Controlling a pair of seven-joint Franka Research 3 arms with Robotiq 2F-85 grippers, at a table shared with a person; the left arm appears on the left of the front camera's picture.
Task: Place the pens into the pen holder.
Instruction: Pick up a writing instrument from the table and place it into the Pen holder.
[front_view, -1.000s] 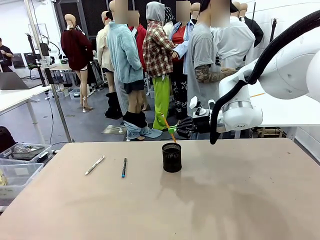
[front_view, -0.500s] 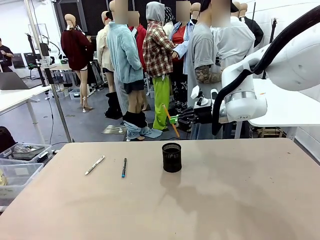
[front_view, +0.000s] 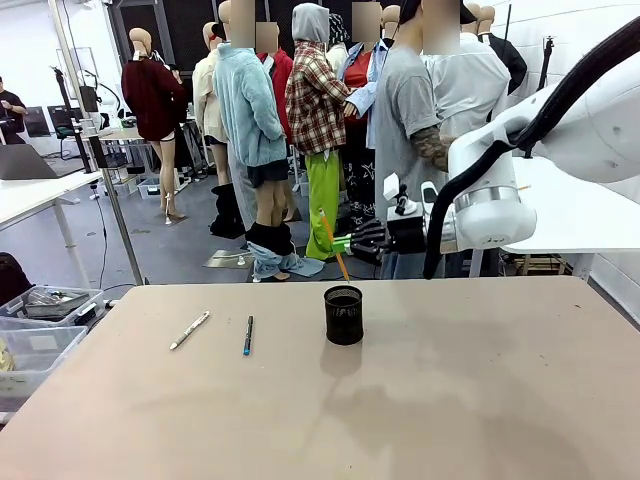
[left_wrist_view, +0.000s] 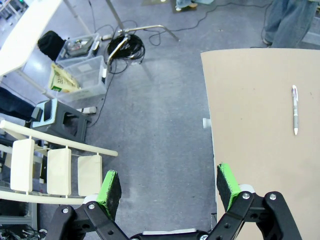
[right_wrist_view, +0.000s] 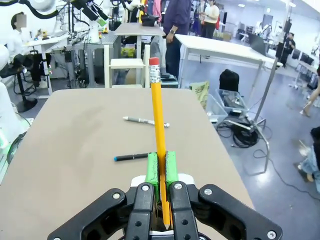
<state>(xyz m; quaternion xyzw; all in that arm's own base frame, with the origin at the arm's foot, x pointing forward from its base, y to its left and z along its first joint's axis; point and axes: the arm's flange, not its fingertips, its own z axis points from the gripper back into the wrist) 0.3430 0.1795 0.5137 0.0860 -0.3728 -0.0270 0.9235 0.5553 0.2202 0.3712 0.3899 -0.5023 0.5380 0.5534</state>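
Note:
My right gripper (front_view: 345, 243) hangs above the black mesh pen holder (front_view: 344, 315), shut on the orange pencil (front_view: 333, 246), which slants down toward the cup's mouth without reaching it. In the right wrist view the orange pencil (right_wrist_view: 159, 125) stands between the green pads (right_wrist_view: 152, 169), eraser end up. The white-silver pen (front_view: 189, 330) and the black pen with the blue tip (front_view: 247, 335) lie flat on the table left of the holder; the right wrist view shows the white-silver pen (right_wrist_view: 145, 121) and the black pen (right_wrist_view: 132, 157) too. My left gripper (left_wrist_view: 169, 185) is open over the floor beside the table edge, the white-silver pen (left_wrist_view: 295, 109) off to its right.
The tan table (front_view: 400, 400) is bare around the holder. Clear plastic bins (front_view: 40, 330) sit on the floor off the left edge. People stand beyond the far edge. A white table (front_view: 560, 215) stands behind my right arm.
My right gripper with the orange pencil rose away from the holder, then shifted slightly left and down; the pencil's tilt changed. The pens on the table have not moved.

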